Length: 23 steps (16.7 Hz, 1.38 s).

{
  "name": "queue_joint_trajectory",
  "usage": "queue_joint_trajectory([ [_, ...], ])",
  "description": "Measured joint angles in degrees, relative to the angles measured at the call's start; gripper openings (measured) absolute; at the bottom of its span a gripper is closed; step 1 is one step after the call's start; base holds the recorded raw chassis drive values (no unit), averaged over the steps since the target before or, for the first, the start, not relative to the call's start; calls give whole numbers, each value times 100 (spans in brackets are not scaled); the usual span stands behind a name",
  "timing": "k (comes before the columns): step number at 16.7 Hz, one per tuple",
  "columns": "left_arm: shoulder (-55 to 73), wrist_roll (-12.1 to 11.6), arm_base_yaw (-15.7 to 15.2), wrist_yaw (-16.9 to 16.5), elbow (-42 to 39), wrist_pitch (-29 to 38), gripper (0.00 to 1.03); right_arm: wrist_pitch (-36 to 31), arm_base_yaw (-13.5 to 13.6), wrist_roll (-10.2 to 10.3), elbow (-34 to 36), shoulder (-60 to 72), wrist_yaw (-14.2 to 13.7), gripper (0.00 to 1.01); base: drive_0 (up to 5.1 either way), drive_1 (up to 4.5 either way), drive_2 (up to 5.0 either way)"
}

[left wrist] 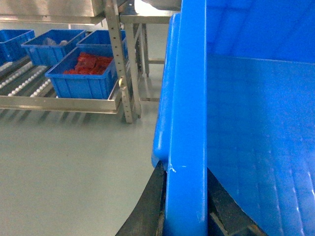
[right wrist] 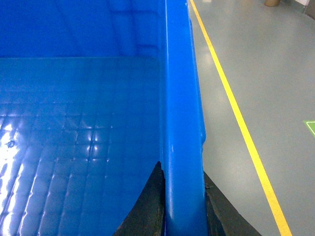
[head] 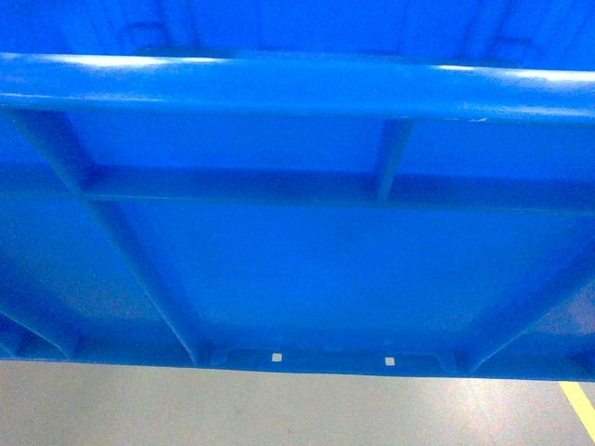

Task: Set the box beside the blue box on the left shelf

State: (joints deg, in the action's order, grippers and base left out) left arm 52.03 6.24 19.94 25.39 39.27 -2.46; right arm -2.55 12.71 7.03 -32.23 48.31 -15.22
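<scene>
Grey floor [left wrist: 64, 167] runs under the roller shelf [left wrist: 24, 81], where smaller blue bins [left wrist: 83, 73] sit. Both the left gripper [left wrist: 186, 206] and right gripper [right wrist: 183, 206] pinch opposite rims of the big blue box [head: 297, 260], held well away from that shelf.

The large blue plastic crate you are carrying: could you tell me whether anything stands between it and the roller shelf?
Nothing visible does. In the left wrist view, bare grey floor lies between the large blue ribbed plastic crate and the grey roller shelf, where a smaller blue box of red items sits.
</scene>
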Motion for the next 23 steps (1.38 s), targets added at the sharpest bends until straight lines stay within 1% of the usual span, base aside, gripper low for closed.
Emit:
queue_joint_trajectory([
  [23,0,4,0,-31,0,-7,9,11,-2,-2,4,-2,-7,10,4,433,-425],
])
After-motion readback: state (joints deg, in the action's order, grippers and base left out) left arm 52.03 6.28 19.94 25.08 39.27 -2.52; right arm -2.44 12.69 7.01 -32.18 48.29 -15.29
